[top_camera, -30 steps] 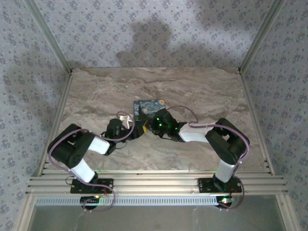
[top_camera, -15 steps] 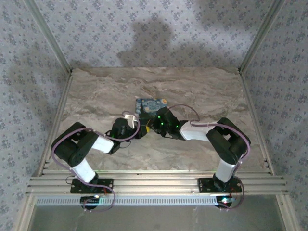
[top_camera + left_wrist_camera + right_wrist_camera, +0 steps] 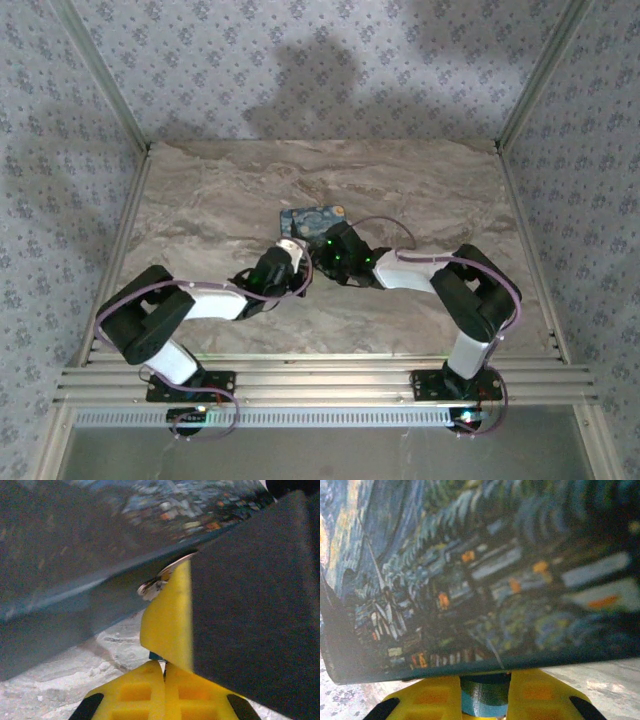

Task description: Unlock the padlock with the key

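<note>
In the right wrist view my right gripper (image 3: 485, 692) is shut on the padlock (image 3: 484, 702), a rounded blue-green body wedged between the yellow fingers (image 3: 432, 697). A box printed with a starry night painting (image 3: 485, 570) hangs just over it and hides its top. My left gripper (image 3: 164, 669) has its yellow fingers (image 3: 132, 695) pressed together on a thin dark sliver, the key (image 3: 156, 656). A yellow finger of the right gripper (image 3: 170, 615) stands right in front, with a small silver metal piece (image 3: 155, 584) at its tip. From above, both grippers (image 3: 293, 262) (image 3: 318, 252) meet just below the box (image 3: 313, 215).
The marble-patterned table (image 3: 420, 190) is walled by patterned panels and metal posts. The painted box sits mid-table, right behind both grippers. The right gripper's black body (image 3: 255, 610) crowds the left wrist's right side. Aluminium rails (image 3: 320, 380) run along the near edge.
My left arm has stretched forward and to the right, bringing its gripper up against the right gripper. The right gripper and the box have barely shifted.
</note>
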Tool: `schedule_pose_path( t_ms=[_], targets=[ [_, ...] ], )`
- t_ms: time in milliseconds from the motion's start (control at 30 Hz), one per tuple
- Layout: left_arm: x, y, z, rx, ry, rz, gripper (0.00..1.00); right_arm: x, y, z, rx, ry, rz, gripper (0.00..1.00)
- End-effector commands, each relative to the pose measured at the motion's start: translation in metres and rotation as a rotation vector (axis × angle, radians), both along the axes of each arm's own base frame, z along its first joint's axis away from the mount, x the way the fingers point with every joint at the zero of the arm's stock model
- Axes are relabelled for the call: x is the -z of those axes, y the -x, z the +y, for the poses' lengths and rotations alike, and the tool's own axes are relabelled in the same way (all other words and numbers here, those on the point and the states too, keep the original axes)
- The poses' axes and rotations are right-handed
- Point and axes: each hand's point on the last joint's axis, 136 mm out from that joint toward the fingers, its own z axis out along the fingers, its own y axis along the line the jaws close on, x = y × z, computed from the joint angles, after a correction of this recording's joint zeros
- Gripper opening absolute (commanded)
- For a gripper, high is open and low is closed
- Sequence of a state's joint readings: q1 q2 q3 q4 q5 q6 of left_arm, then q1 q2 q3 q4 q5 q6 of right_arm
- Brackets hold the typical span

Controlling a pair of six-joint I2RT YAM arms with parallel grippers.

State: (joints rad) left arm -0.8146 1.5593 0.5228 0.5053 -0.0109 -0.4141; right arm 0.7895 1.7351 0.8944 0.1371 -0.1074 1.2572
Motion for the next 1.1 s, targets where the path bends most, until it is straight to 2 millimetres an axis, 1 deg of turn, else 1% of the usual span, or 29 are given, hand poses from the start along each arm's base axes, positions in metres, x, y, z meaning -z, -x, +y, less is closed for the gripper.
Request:
schedule_pose_path(
  t_ms=[0,67,167,367,567,633,700,767,933,1067],
  targets=[
    [0.009,0.012,-0.008,0.097,-0.144,-0.028,0.00,-0.013,0.020,0.029,-0.097,-0.091,0.067,0.00],
    [0.011,0.013,-0.009,0.106,-0.165,-0.034,0.00,-0.012,0.020,0.028,-0.098,-0.087,0.069,0.00],
    [0.014,0.014,-0.009,0.103,-0.167,-0.026,0.00,-0.012,0.021,0.028,-0.100,-0.081,0.071,0.04],
    [0.017,0.017,-0.012,0.088,-0.108,0.013,0.00,-0.010,0.022,0.026,-0.101,-0.068,0.074,0.17],
    [0.019,0.012,-0.002,0.009,0.055,0.083,0.00,-0.019,0.020,0.017,-0.084,-0.041,0.049,0.36],
    [0.020,0.011,0.000,0.002,0.088,0.098,0.00,-0.023,0.019,0.015,-0.078,-0.034,0.034,0.40],
    [0.020,0.010,0.001,-0.002,0.111,0.111,0.00,-0.025,0.017,0.013,-0.071,-0.032,0.025,0.48],
    [0.020,0.009,0.003,-0.013,0.126,0.119,0.00,-0.027,0.016,0.013,-0.070,-0.034,0.020,0.53],
    [0.017,0.008,0.009,-0.034,0.151,0.123,0.00,-0.031,0.015,0.008,-0.052,-0.025,0.003,0.59],
    [0.015,0.009,0.012,-0.046,0.167,0.125,0.00,-0.032,0.015,-0.002,-0.030,-0.014,-0.012,0.60]
  ],
)
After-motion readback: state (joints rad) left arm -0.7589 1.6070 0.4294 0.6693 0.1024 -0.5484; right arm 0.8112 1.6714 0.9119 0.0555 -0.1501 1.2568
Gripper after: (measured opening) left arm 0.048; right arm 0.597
